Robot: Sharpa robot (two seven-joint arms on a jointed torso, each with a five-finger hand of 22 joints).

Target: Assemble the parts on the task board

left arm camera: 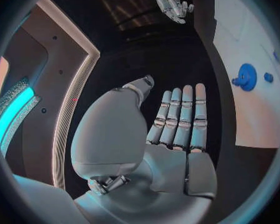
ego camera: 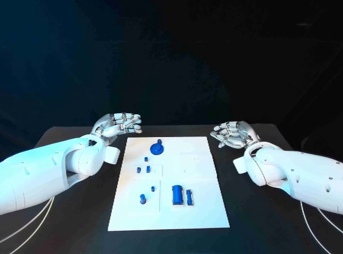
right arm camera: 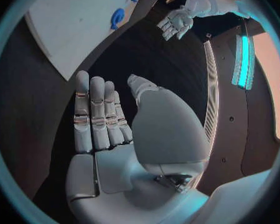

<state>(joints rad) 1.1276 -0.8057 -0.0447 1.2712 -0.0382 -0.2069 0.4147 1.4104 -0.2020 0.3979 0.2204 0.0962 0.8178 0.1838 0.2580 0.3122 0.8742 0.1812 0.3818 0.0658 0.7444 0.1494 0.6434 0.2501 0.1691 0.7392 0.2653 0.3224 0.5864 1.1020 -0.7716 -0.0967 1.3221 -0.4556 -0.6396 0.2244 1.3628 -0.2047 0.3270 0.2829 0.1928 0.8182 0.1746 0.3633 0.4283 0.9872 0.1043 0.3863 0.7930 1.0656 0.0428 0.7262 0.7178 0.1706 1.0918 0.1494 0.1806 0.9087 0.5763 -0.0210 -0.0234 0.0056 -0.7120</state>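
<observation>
Left hand (ego camera: 118, 125) and right hand (ego camera: 233, 133) held off the table at mid-frame, either side of the board's far end, part open, holding nothing. Near to far on the white board (ego camera: 198, 211): blue cylinder (ego camera: 176, 194) and thin bar (ego camera: 189, 197), small pegs (ego camera: 143, 198), round disc (ego camera: 157, 147). Fits either loose parts awaiting placement or seated ones; cannot tell which.

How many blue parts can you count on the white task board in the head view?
8 on the task board: round part at the far end, three small ones below, a tiny one, and three nearest. More may be too small to tell.
</observation>
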